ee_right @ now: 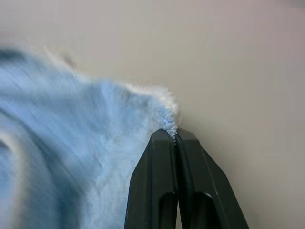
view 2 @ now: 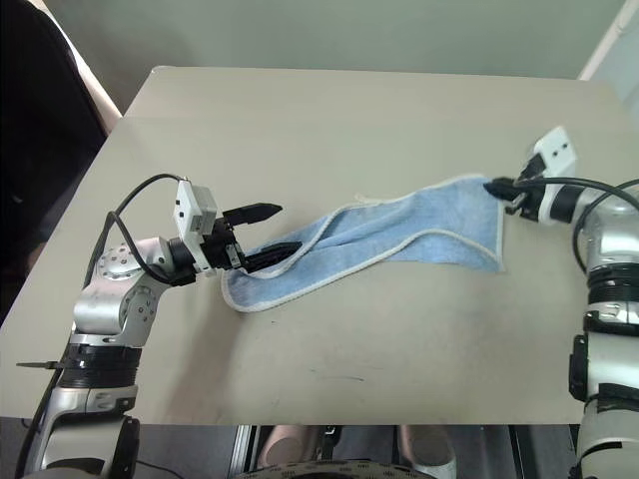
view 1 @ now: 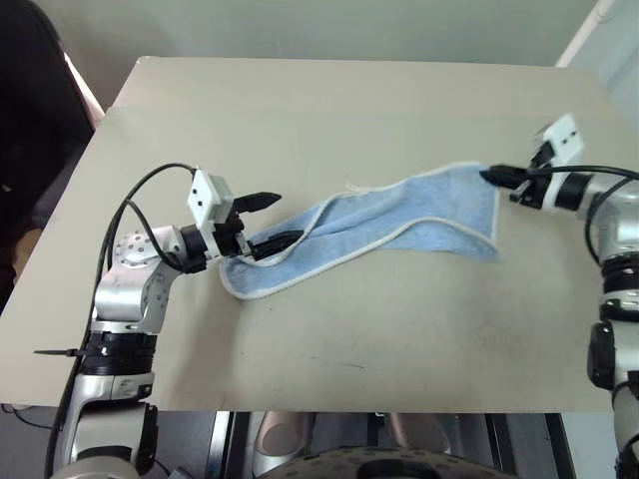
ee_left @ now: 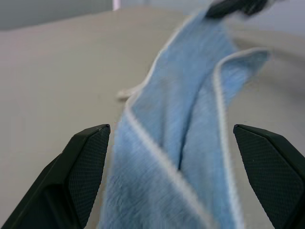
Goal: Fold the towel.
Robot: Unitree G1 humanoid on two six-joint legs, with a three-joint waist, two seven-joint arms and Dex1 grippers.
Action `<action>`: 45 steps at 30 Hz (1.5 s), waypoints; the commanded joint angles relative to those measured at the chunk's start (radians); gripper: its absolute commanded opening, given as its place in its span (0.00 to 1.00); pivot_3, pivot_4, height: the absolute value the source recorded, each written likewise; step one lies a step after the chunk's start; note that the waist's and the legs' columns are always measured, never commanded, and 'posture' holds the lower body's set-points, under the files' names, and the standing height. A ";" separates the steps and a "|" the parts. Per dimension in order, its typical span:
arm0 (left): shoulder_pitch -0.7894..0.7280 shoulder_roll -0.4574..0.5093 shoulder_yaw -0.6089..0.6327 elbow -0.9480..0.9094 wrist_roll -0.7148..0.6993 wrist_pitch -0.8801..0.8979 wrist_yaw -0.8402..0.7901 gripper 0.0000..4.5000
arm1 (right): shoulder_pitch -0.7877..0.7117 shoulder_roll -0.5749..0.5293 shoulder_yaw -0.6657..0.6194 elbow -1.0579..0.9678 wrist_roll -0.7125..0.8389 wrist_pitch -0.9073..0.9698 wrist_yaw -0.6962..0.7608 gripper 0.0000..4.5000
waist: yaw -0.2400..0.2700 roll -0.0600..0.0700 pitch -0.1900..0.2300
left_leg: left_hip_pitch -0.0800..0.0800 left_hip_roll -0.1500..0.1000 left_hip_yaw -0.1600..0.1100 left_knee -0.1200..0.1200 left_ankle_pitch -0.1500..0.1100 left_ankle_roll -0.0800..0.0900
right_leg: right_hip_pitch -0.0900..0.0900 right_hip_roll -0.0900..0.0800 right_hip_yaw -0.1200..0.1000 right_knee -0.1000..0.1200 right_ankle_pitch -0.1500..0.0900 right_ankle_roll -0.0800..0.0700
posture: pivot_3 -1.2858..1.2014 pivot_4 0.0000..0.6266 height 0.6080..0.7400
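Fingers first: right gripper (ee_right: 177,136) is clamped tight on a corner of the towel (view 1: 399,225), black fingertips (ee_right: 164,143) pressed together with the white-edged terry pinched between them. Left gripper (view 1: 270,222) has its jaws spread wide, one finger above and one below the towel's other end, nothing pinched yet.

Largest to smallest:

- Table (view 1: 329,110): beige top, bears everything. Bare surface from 9 round through 12 to 3 o'clock of the towel.
- Towel: light blue, white edging. Lies near mid-table as a long, loosely twisted band running from about 8 o'clock up to about 2 o'clock. The 2 o'clock corner looks lifted off the table by the right gripper; the 8 o'clock end rests on the surface. A short loose thread (view 1: 351,186) sticks out at 12 o'clock of the band's middle.
- Left gripper: sits at the 8 o'clock end, the cloth running between its open fingers in the left wrist view.
- Right gripper: at the 2 o'clock end.

Why held so, as I read it: one corner is pinched and raised to pull the cloth taut, while the left jaws straddle the opposite end ready to close. Two held ends would let the towel be spread or doubled over.

Containers: none on the table, so no contents to log.
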 commanded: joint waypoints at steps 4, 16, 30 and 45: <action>-0.010 -0.031 -0.025 0.029 0.018 -0.023 -0.012 1.00 | 0.030 -0.073 -0.076 -0.401 0.124 0.163 -0.013 0.01 | 0.001 0.000 0.000 | 0.000 0.000 0.000 0.000 0.000 -0.001 | 0.001 0.000 0.000 -0.001 -0.001 0.001 | 0.52 0.24 1.00; 0.008 -0.085 -0.086 0.152 0.120 -0.176 -0.031 1.00 | 0.024 -0.143 -0.091 -0.609 0.192 0.270 -0.055 0.01 | 0.001 0.000 0.000 | 0.000 0.000 0.000 0.001 0.001 -0.001 | 0.001 0.000 0.000 0.000 -0.003 0.003 | 0.52 0.24 1.00; 0.053 -0.060 0.023 0.094 0.075 -0.230 -0.013 1.00 | 0.021 -0.149 -0.071 -0.619 0.206 0.252 -0.089 0.01 | 0.002 0.000 0.000 | 0.000 -0.001 0.000 0.001 0.002 0.000 | 0.001 0.000 0.000 0.000 -0.004 0.005 | 0.52 0.24 1.00; 0.162 -0.070 -0.007 0.011 0.143 -0.325 0.040 1.00 | -0.010 -0.135 -0.030 -0.556 0.187 0.198 -0.095 0.01 | 0.001 0.000 0.000 | 0.000 -0.001 0.000 0.001 0.002 0.000 | 0.001 0.000 0.001 0.000 -0.004 0.005 | 0.52 0.24 1.00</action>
